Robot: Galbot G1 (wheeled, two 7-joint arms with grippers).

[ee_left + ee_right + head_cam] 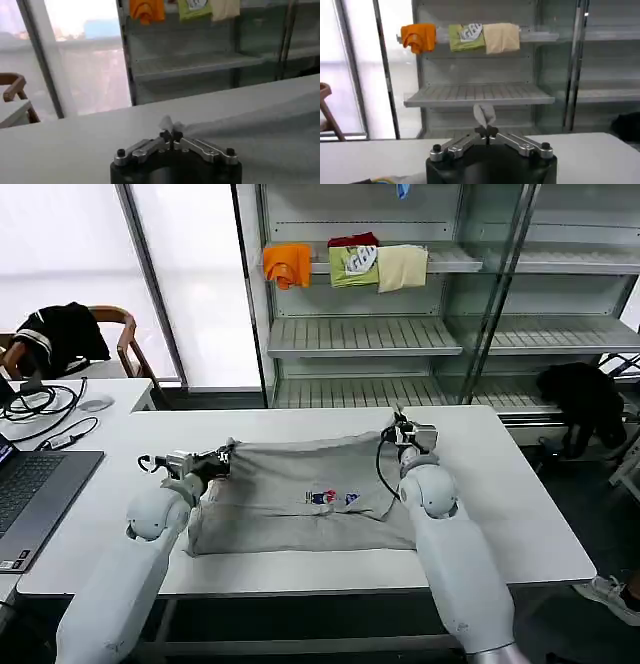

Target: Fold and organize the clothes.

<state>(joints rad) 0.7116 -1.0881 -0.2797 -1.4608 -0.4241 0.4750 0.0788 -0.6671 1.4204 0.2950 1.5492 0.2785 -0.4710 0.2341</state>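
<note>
A light grey shirt [300, 489] with a small multicoloured chest print [332, 498] lies spread on the white table [520, 514], its near part doubled over. My left gripper [226, 456] is shut on the shirt's far left corner; the wrist view shows a tuft of grey cloth [170, 123] pinched between the closed fingertips of the left gripper [171, 135]. My right gripper [402, 427] is shut on the far right corner, and a grey flap [484, 114] stands up out of the closed tips of the right gripper [486, 131].
Behind the table stands a metal shelf rack [400, 334] with folded orange [287, 262], green [354, 262] and cream [402, 266] garments. A laptop [30, 494] and cables lie on the left desk. A chair with a black garment [62, 332] stands far left.
</note>
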